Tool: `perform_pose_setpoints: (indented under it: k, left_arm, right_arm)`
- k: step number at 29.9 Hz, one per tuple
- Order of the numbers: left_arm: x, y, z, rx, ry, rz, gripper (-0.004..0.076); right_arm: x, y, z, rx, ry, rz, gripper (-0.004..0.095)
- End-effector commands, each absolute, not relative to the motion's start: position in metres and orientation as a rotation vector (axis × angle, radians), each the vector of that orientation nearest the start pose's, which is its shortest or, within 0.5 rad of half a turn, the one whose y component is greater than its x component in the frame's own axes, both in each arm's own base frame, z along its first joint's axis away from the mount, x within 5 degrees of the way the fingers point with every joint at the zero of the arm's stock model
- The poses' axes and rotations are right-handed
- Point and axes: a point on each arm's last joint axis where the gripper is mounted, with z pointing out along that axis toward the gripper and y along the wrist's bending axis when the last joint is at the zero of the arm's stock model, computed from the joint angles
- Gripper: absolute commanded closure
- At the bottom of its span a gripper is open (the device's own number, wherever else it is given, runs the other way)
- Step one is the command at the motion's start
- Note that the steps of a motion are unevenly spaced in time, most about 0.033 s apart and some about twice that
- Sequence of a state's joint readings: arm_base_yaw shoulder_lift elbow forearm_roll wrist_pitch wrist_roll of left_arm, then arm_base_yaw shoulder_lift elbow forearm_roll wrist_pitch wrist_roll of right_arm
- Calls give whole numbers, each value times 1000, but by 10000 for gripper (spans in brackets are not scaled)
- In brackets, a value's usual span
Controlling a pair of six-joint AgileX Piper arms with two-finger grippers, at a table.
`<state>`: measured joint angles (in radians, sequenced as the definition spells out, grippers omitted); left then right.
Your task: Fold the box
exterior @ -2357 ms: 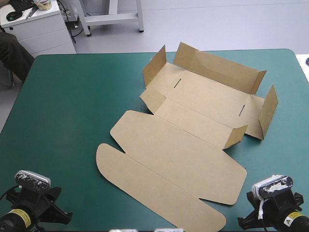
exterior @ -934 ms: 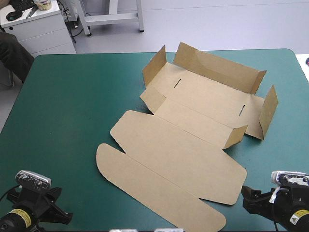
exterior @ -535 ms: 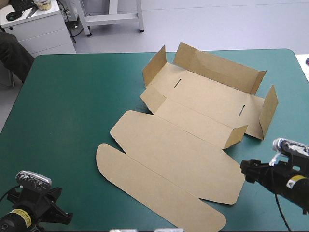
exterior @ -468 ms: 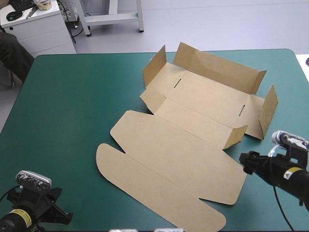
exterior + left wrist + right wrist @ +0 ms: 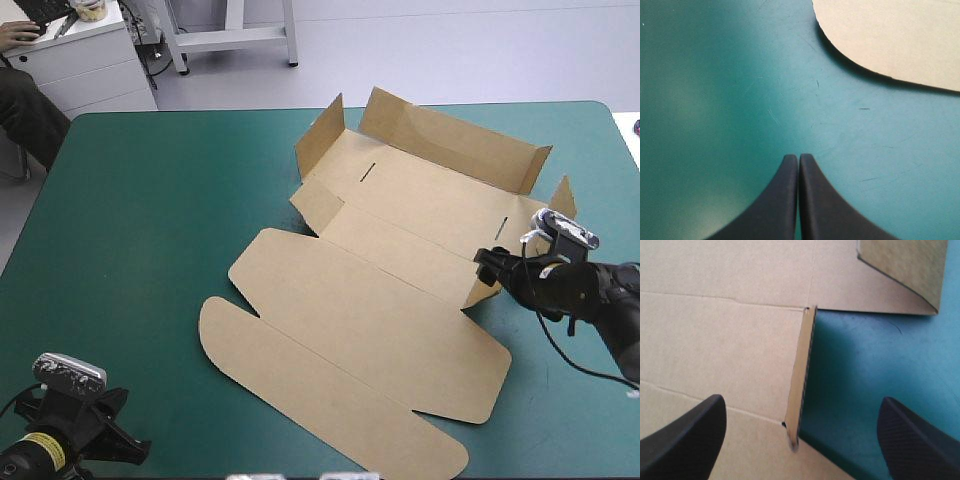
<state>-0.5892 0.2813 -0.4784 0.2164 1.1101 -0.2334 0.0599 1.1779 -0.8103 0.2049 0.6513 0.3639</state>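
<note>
At the lower left corner of the high view, the left tool (image 5: 798, 160) is hanging low over the teal-green desk (image 5: 150, 200), its black fingers pressed together in a point and gripping nothing; the rounded edge of the brown lid flap (image 5: 900, 40) is lying just ahead of it. That arm is sitting tucked back and aiming toward the sheet. The box (image 5: 370, 320) is lying across the middle of the desk, its lid panel flat toward the lower centre of the frame and its tray part toward the upper right, with the back wall (image 5: 450, 140) standing up. At the right of the frame, the right arm is reaching in low and angled mostly downward, pointing leftward at the tray's near right corner. The right tool (image 5: 802, 400) is gaping wide and holding nothing, and a small upright corner flap (image 5: 801, 370) is showing edge-on between its fingers, not touching either one. The step in hand is probably taking this flap. Doing it well is likely calling for closing squarely on the flap's free edge, then turning it about its crease rather than tugging, since the loose sheet is looking liable to slide.
</note>
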Motion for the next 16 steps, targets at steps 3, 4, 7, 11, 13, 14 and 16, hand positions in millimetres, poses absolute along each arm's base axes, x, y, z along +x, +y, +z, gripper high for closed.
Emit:
perform_pose_setpoints:
  k: [3, 4, 7, 11, 13, 14, 16]
  left_arm:
    - [43, -7, 276, 429, 2258, -138, 734]
    - [43, -7, 276, 429, 2258, -138, 734]
    - [43, -7, 276, 429, 2258, -138, 734]
    - [43, -7, 276, 429, 2258, -138, 734]
    - [43, -7, 276, 429, 2258, -138, 734]
    - [43, -7, 276, 429, 2258, -138, 734]
    - [43, -7, 276, 429, 2258, -138, 734]
  right_arm:
    - [266, 28, 286, 533, 2414, 411, 177]
    - [270, 28, 284, 536, 2425, 409, 190]
    - [280, 29, 278, 548, 2449, 411, 246]
    - [286, 31, 271, 578, 2474, 430, 378]
    - [287, 32, 268, 586, 2491, 432, 467]
    - [288, 32, 265, 591, 2502, 433, 525]
    - [287, 32, 265, 586, 2511, 430, 643]
